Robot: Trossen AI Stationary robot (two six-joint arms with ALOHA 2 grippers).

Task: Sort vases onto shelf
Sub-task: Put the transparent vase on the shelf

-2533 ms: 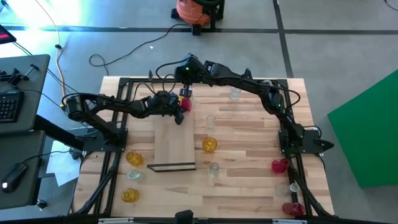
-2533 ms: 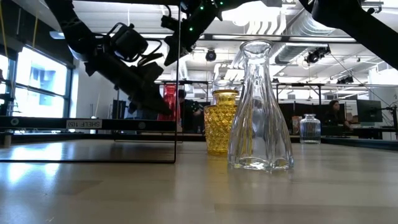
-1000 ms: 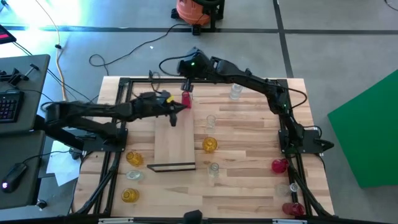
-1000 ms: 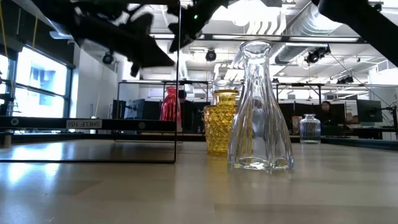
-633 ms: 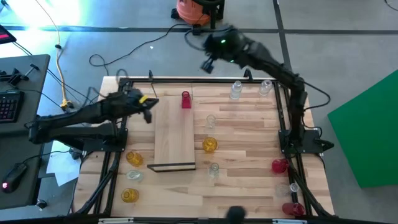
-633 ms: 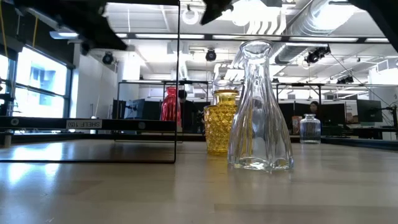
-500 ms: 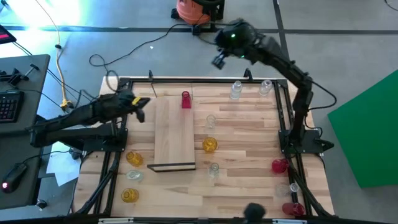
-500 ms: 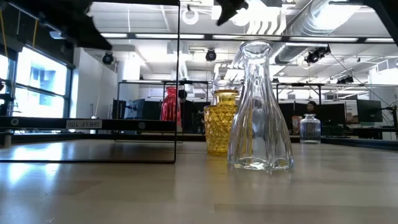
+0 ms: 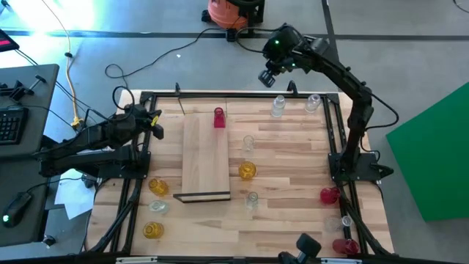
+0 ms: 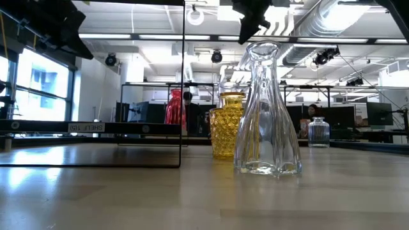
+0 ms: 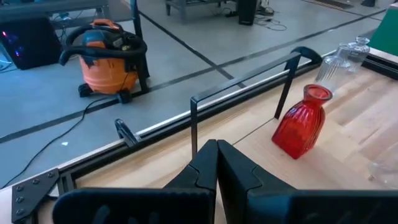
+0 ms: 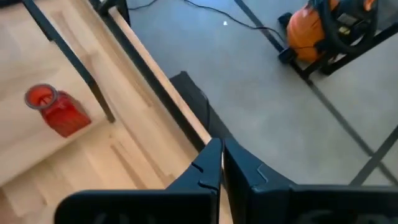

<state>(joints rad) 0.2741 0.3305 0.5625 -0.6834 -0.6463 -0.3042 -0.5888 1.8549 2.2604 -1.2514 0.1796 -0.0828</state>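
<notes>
Presently, item count and placement:

- Shelf (image 9: 205,158): light-wood board held above the counter (image 9: 293,147), dark strip on its near short edge.
- On shelf: one red vase (image 9: 218,117), upright at the far end. Judged the only vase sorted.
- Off shelf, on counter: amber vase (image 9: 247,170) and two clear vases (image 9: 248,142) just beside the board; two clear at the far edge; two amber and one clear at the left edge; two red and one clear at the right edge. About eleven outstanding.
- Left end effector (image 9: 155,122): fingers pressed together, empty, at the counter's far-left corner.
- Right end effector (image 9: 267,76): fingers together, empty, raised beyond the far edge.
</notes>
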